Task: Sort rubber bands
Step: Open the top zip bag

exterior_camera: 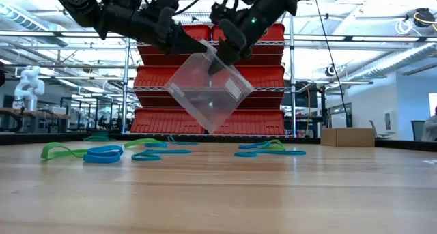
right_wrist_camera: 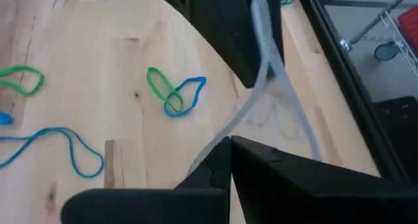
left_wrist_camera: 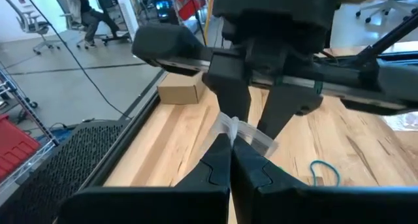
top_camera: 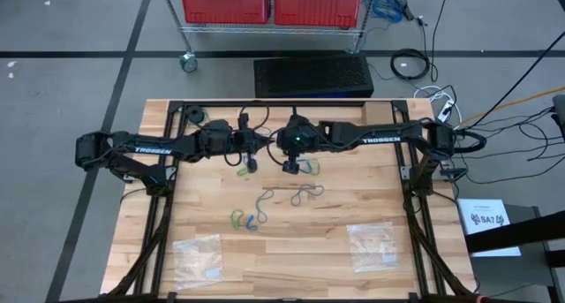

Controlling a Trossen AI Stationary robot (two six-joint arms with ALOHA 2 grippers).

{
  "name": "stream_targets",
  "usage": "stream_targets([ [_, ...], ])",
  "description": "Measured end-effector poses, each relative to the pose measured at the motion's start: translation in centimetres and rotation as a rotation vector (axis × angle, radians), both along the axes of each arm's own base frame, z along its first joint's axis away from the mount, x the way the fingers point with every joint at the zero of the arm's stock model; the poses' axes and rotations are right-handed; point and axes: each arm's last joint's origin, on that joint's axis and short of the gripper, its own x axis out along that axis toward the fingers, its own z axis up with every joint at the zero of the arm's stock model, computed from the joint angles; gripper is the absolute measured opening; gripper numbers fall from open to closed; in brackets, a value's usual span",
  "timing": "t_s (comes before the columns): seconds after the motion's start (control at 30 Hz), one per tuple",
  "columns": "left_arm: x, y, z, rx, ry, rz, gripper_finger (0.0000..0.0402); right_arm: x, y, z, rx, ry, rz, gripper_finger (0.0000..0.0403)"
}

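A clear plastic bag [exterior_camera: 208, 91] is held in the air above the far middle of the table [top_camera: 291, 250], pinched at its upper edge by the left end effector only: the left end effector [exterior_camera: 194, 46] is clamped on one side of the mouth, the right end effector's fingertips are inside the mouth. The step in hand appears to be opening the bag; it would be done well if the mouth were drawn apart gently so that the thin film is not torn or slipped. The held bag looks empty. 2 further clear bags [top_camera: 196, 254] [top_camera: 371, 243] lie flat at the table's near edge; contents cannot be made out. The rubber bands [top_camera: 287, 197], blue, green and grey, lie loose on the wood below and near the arms.
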Motion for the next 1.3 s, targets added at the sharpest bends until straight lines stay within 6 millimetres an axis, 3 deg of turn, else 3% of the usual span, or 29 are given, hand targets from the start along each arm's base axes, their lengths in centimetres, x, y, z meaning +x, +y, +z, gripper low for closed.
stream_targets([
  [0.2,0.0,-0.1,-0.1,-0.002,0.006,-0.003,0.0,-0.1,-0.3,-1.6,0.02,-0.035,-0.029,0.0],
  [0.57,0.0,-0.2,-0.3,-0.009,0.028,-0.004,0.0,-0.5,-0.3,-4.5,-0.001,-0.274,-0.041,0.0],
  [0.87,0.2,-0.7,-0.2,-0.008,0.017,-0.024,0.0,-0.4,-0.3,-4.0,-0.011,-0.437,-0.049,0.0004],
  [1.0,0.2,-0.9,-0.2,-0.006,0.018,-0.031,0.0,-0.2,-0.4,-3.6,-0.019,-0.443,-0.053,0.0033],
  [1.3,0.2,-0.9,0.0,-0.002,0.003,-0.032,0.0,-0.2,-0.3,-3.6,-0.002,-0.444,-0.045,0.0169],
])
